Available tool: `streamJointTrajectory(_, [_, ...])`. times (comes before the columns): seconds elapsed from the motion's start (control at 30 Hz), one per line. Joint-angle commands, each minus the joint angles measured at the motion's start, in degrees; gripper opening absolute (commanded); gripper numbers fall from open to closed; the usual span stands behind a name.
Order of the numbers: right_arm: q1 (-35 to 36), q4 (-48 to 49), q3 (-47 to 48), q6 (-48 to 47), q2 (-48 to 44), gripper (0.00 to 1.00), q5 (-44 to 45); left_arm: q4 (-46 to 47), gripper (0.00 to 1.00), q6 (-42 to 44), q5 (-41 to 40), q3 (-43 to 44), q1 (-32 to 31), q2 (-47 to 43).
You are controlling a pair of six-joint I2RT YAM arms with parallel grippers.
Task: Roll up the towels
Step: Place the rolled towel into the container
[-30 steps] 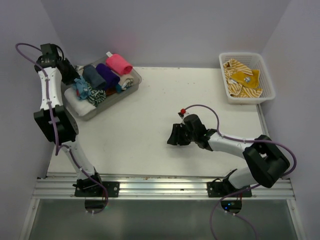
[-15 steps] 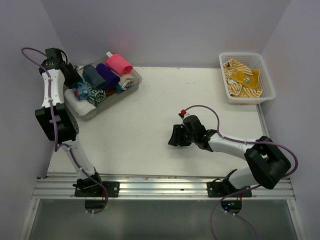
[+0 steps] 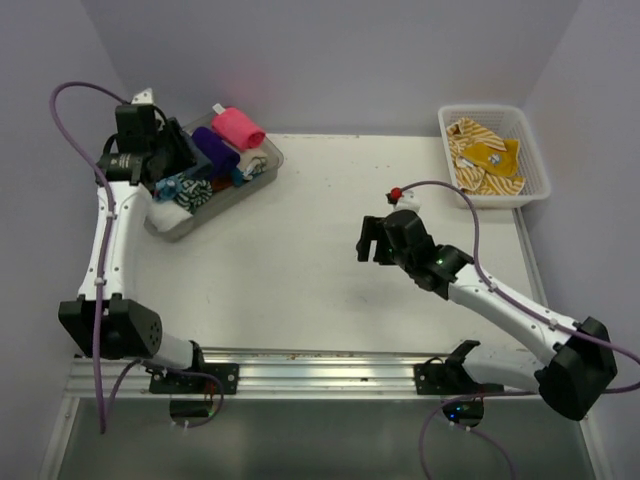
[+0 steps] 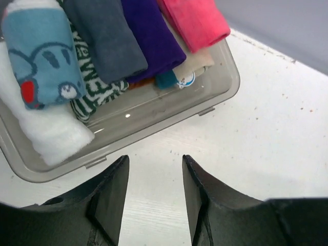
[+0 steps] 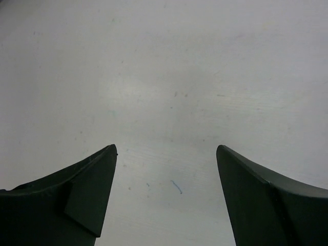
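Upper left, a clear tray (image 4: 233, 84) holds about seven rolled towels (image 4: 107, 36), one with unreadable green lettering. Over its edge the left end effector (image 4: 154, 166) hangs half-open and empty. At centre the right end effector (image 5: 166, 148) gapes wide above the desk (image 3: 300, 250). Upper right, a basket (image 3: 535, 150) holds crumpled yellow striped towels (image 3: 485, 155).

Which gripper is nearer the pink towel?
Left. The left gripper hovers at the tray edge, a few rolls from the pink towel. The right gripper is over bare table, far off.
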Motion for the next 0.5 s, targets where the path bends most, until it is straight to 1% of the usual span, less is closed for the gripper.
streamJointTrajectory(0.0, [0.11,-10.53,5.02,-2.47,-4.52,0.84,16.72,4.05,0.5,0.83,-7.24,-10.65,-5.54,-5.75])
streamJointTrajectory(0.03, [0.11,-11.77,6.6,-2.65,-5.14,0.86,20.23,4.49,0.51,0.91,-8.67,-12.43,-7.48,-7.26])
streamJointTrajectory(0.07, [0.11,-13.87,7.31,-3.26,-5.67,0.87,22.09,4.85,0.52,0.92,-9.55,-14.1,-10.02,-8.49])
streamJointTrajectory(0.1, [0.11,-14.76,8.62,-3.53,-6.9,0.87,23.24,5.72,0.53,0.92,-9.65,-16.99,-10.74,-10.76])
streamJointTrajectory(0.17, [0.11,-17.21,9.51,-3.53,-8.22,0.87,26.49,6.95,0.54,0.83,-8.34,-19.73,-11.45,-12.97])
streamJointTrajectory(0.3, [0.11,-19.16,9.25,-2.39,-12.26,0.88,29.66,12.04,0.63,0.65,-2.64,-28.24,-12.07,-18.59])
streamJointTrajectory(0.37, [0.03,-19.69,8.29,-1.08,-14.99,0.87,30.54,13.28,0.66,0.3,-1.39,-30.54,-12.59,-19.48])
streamJointTrajectory(0.4, [0.11,-19.69,7.76,-0.81,-15.95,0.87,30.54,13.98,0.68,0.21,0.61,-32.29,-12.86,-19.66])
streamJointTrajectory(0.47, [0.11,-19.69,6.7,-0.1,-17.71,0.87,30.72,14.25,0.7,0.12,1.16,-33.45,-13.73,-19.58])
